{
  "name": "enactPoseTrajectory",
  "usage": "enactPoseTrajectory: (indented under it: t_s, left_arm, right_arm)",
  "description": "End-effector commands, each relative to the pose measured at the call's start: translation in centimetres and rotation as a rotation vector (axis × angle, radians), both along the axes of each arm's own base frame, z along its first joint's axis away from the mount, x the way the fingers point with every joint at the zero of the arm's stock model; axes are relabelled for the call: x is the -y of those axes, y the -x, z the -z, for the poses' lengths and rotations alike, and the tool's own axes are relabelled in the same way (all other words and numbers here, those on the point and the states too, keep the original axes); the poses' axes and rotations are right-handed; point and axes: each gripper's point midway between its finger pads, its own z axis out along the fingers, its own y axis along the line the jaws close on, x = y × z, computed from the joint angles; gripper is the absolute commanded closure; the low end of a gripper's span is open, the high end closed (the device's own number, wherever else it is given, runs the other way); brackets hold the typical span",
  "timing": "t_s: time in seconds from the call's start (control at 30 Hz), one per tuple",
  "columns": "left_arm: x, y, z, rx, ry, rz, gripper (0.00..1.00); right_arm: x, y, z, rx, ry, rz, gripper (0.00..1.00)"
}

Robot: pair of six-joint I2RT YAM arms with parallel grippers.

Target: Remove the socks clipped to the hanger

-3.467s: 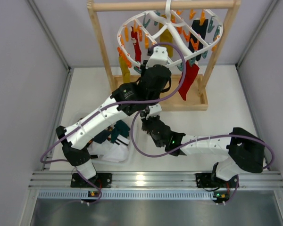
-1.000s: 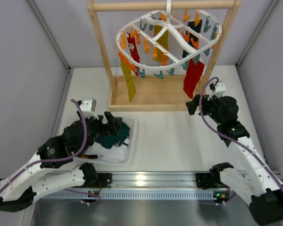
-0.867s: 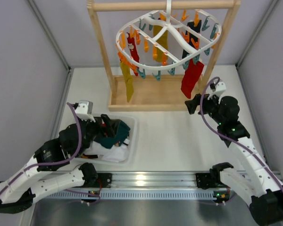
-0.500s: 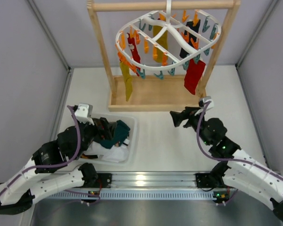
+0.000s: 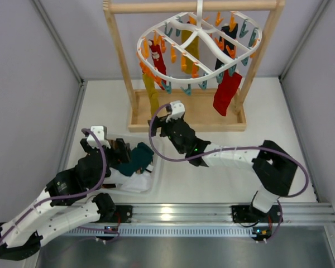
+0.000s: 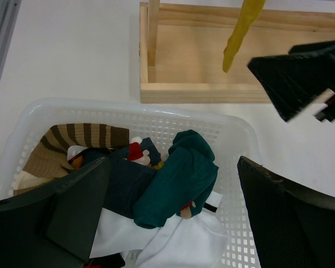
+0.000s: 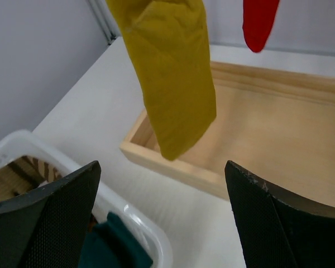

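Swung over from the 3 o'clock side of the table, the right gripper now sits just below the mustard yellow sock, jaws spread wide and empty. That sock hangs at 8 o'clock on the hanger, and a red sock hangs at 4 o'clock. The fabric looks limp and light and will likely stretch, so pinch mid-body, above the toe. The left gripper hovers wide open and empty over the white basket.

Left arm has its elbow tucked down by the near-left corner, forearm angling up and right, left gripper with jaws spread wide. Right arm folds at the elbow and reaches left across mid-bench, right gripper aimed at the far edge, jaws spread too.
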Motion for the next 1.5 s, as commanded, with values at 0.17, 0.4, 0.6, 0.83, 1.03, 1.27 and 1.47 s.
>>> enactPoseTrajectory:
  t_s: [0.17, 0.4, 0.6, 0.83, 1.03, 1.27, 1.47]
  left_arm:
    - [0.1, -0.5, 0.4, -0.016, -0.026, -0.020, 0.01]
    - [-0.3, -0.3, 0.2, -0.005, -0.002, -0.021, 0.01]
    - [-0.1, -0.2, 0.1, -0.007, 0.008, -0.010, 0.01]
    - [-0.6, -0.1, -0.2, 0.007, 0.023, -0.023, 0.01]
    - [-0.7, 0.0, -0.3, 0.012, 0.038, -0.023, 0.01]
    - [-0.5, 0.0, -0.2, 0.006, 0.036, -0.018, 0.01]
    - [-0.5, 0.0, -0.2, 0.007, 0.038, -0.021, 0.01]
  right_arm:
    - [-6.0, -5.4, -2.1, 0.101, -0.055, 0.126, 0.12]
    - [-3.9, -4.5, -1.5, 0.096, -0.083, 0.156, 0.12]
    - [0.3, -0.7, 0.1, 0.057, 0.062, 0.005, 0.05]
    - [9.7, 2.3, 2.5, -0.065, 0.179, -0.059, 0.05]
    - [17.8, 2.8, 2.6, -0.124, 0.226, 0.026, 0.04]
    - [26.4, 2.3, -0.8, -0.137, 0.208, 0.238, 0.01]
    - [27.6, 0.6, -4.0, -0.029, 0.228, 0.213, 0.00]
